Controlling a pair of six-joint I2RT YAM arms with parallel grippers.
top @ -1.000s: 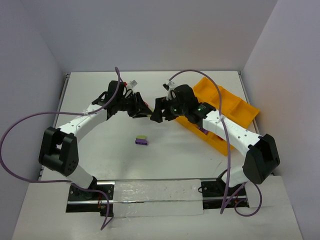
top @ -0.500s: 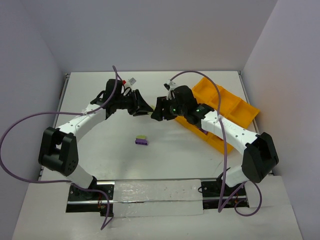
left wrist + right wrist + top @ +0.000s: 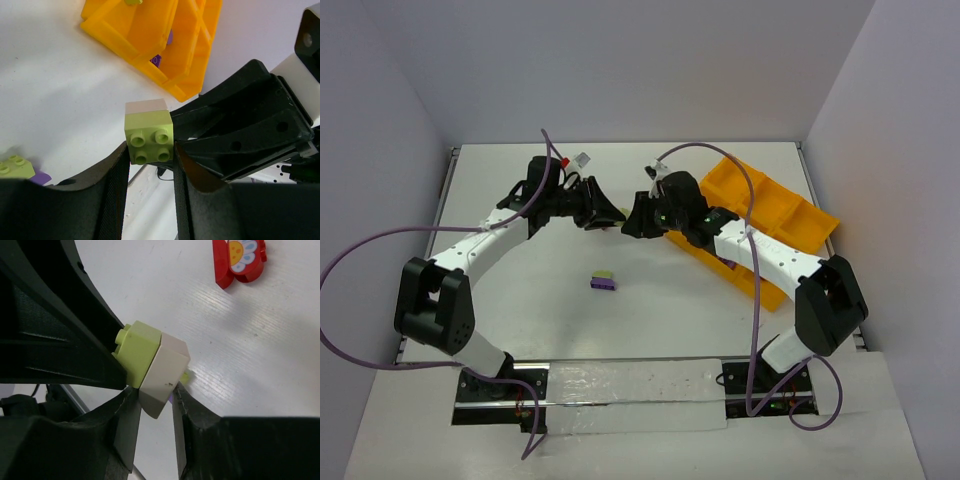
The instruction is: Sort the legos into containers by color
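My two grippers meet tip to tip above the table's middle, sharing one two-brick clump of legos. In the left wrist view my left gripper [image 3: 150,151] is shut on the yellow-green brick [image 3: 149,137], studs facing the camera. In the right wrist view my right gripper [image 3: 154,390] is shut on the pale off-white brick [image 3: 167,365] stuck to that green one [image 3: 137,352]. From above, the left gripper [image 3: 612,214] and right gripper [image 3: 633,221] hide most of the clump. The orange-yellow tray of containers [image 3: 795,212] lies at the right, with a purple brick [image 3: 156,60] in one compartment.
A yellow-green and purple clump [image 3: 603,281] lies on the table nearer the arm bases. A red piece with a flower print [image 3: 239,259] rests on the table below the grippers. Purple cables loop over both arms.
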